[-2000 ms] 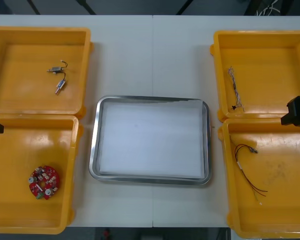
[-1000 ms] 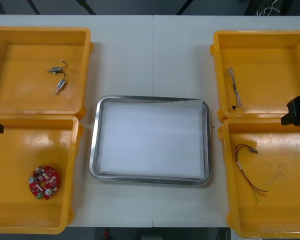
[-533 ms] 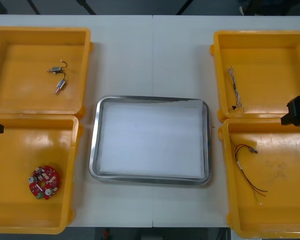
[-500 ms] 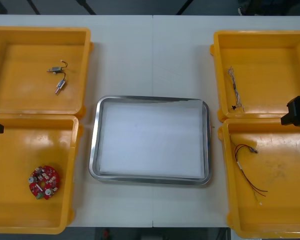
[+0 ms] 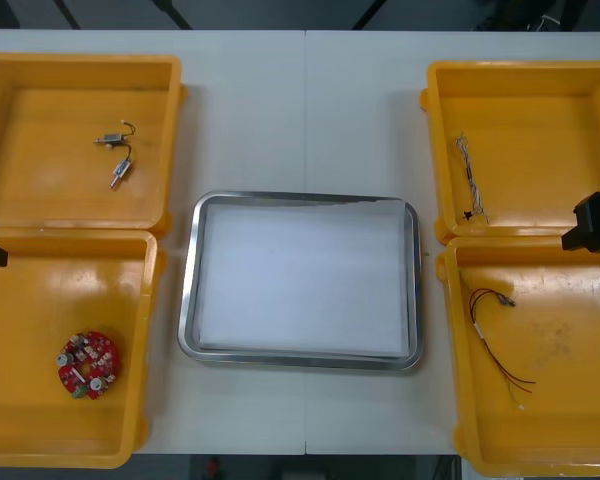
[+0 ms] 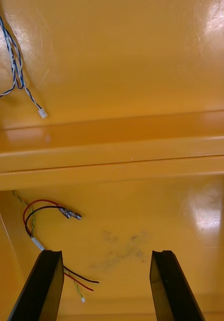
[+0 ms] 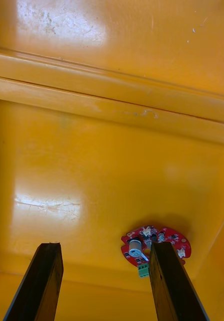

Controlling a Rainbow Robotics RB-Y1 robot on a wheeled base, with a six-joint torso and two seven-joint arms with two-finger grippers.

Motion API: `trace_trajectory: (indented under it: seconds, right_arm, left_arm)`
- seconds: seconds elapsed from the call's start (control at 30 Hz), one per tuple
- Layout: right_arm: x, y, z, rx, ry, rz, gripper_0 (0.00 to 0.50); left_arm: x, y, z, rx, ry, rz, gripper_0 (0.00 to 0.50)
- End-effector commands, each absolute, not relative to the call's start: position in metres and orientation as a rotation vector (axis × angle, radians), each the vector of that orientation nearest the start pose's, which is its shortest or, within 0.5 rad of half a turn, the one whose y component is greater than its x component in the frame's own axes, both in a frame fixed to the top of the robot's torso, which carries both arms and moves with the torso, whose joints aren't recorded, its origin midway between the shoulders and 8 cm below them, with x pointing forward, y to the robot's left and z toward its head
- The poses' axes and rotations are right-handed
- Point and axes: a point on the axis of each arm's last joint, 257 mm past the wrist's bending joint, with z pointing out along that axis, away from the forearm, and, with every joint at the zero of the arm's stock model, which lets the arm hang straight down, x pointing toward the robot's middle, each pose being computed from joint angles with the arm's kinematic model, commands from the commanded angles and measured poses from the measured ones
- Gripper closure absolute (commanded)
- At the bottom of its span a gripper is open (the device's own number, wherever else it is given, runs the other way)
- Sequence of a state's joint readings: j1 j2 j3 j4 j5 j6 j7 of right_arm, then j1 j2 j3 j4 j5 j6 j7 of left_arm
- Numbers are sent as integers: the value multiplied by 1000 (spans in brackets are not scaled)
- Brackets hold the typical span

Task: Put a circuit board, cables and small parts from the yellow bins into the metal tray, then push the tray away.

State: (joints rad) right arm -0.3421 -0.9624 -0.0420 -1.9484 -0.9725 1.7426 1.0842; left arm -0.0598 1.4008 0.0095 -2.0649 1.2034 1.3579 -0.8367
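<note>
The metal tray (image 5: 188, 300) lies in the middle of the light table (image 5: 305, 110), a rounded rectangle with its long axis running nine to three o'clock. It has a shiny rim and a flat white inside with nothing on it. Take the tray as the clock's centre, with twelve at the table's far edge.

At ten o'clock, the far left bin (image 5: 80, 62) holds two small metal parts (image 5: 118, 156). Each trails a thin bent wire; one lies nine to three and the other tilts one to seven.

At eight o'clock, the round red circuit board (image 5: 87, 364) lies flat on the glossy floor of the near left bin (image 5: 148, 330). It is studded with pale components, and a green block sits on its rim.

At two o'clock, in the far right bin (image 5: 525, 68), the blue and white cable (image 5: 469, 180) is twisted and slack. It stretches roughly twelve to six.

At four o'clock, in the near right bin (image 5: 455, 380), the red and black cable (image 5: 495, 335) runs eleven to five, its far end looped back.

The left gripper (image 7: 107, 283) hangs over the near left bin with its black fingers wide apart and nothing between them. One fingertip (image 7: 162, 251) covers a little of the board's rim. The right gripper (image 6: 106, 286) hangs over the near right bin by the ridge where the two right bins meet, spread just as wide and likewise empty (the red and black cable lies off beside one finger).

From the front, each gripper is cut off by the picture's edge, a black block at nine and at three o'clock.
</note>
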Motion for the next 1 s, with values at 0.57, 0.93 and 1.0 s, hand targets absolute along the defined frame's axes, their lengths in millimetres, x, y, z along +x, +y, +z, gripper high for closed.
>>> trace_trajectory:
  seconds: [0.57,0.93,1.0]
  right_arm:
    - [421,-359,-161,133,2707,51,0]
    - [421,-359,-161,133,2707,51,0]
    - [421,-359,-161,133,2707,51,0]
  left_arm:
    - [383,416,-155,-141,2689,93,0]
    - [383,416,-155,-141,2689,93,0]
    - [383,416,-155,-141,2689,93,0]
